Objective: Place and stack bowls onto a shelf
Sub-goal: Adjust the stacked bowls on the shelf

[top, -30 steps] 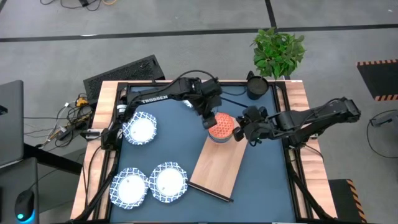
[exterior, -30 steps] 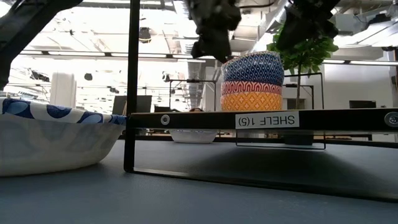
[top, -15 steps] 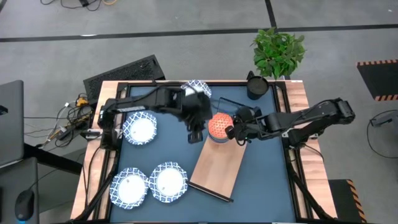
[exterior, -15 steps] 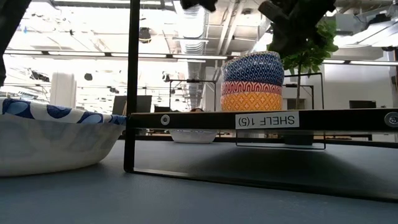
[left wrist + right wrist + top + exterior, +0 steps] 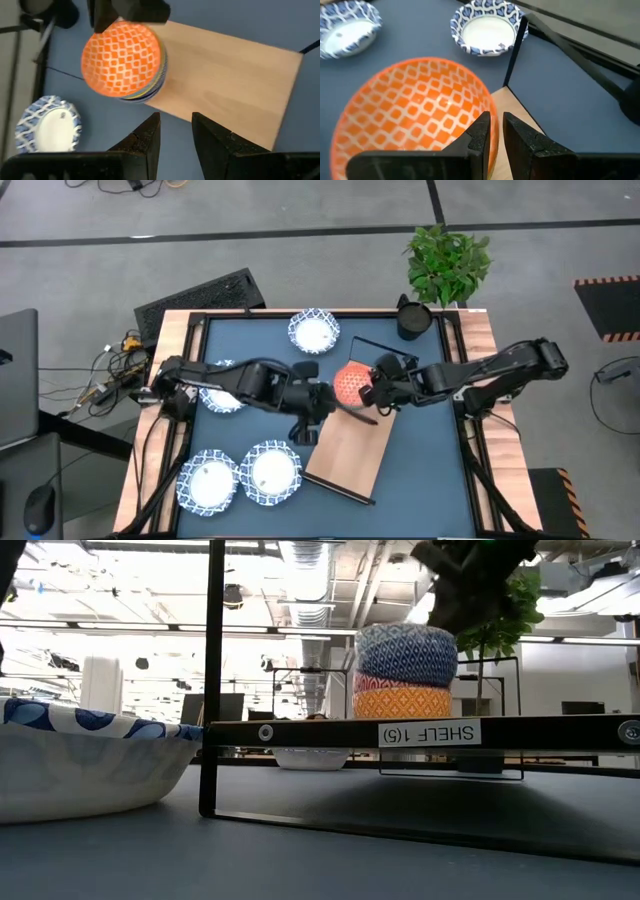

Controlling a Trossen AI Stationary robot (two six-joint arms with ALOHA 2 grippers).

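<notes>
From above, the shelf (image 5: 350, 448) lies slantwise on the table (image 5: 430, 460), and a stack of small bowls (image 5: 349, 384) sits at its far end, the orange-lined one on top. The right tool (image 5: 377, 389) is at that stack's rim; the left tool (image 5: 306, 426) is just beside the shelf's near-left edge, apart from the stack. Four wide white bowls with blue rims are on the table, none on the shelf: one at the far side (image 5: 313, 332), one partly under the left arm (image 5: 222, 394), and two at the near-left corner (image 5: 208, 483) (image 5: 270, 473).

At table height, the stack (image 5: 404, 670) shows a blue patterned bowl over an orange one on the shelf board (image 5: 420, 732), with a thin red band between them. A white bowl (image 5: 85, 762) fills the left foreground.

The left wrist camera shows its two fingers (image 5: 145, 142) parted with nothing between them, above the shelf's edge (image 5: 235, 95) near the stack (image 5: 124, 61).

The right wrist camera shows its fingers (image 5: 479, 135) drawn close together at the rim of the orange-lined bowl (image 5: 415, 117), apparently pinching it.

By my reading, the small bowls are stacked or nearly so, and the four white bowls are left to shelve.
</notes>
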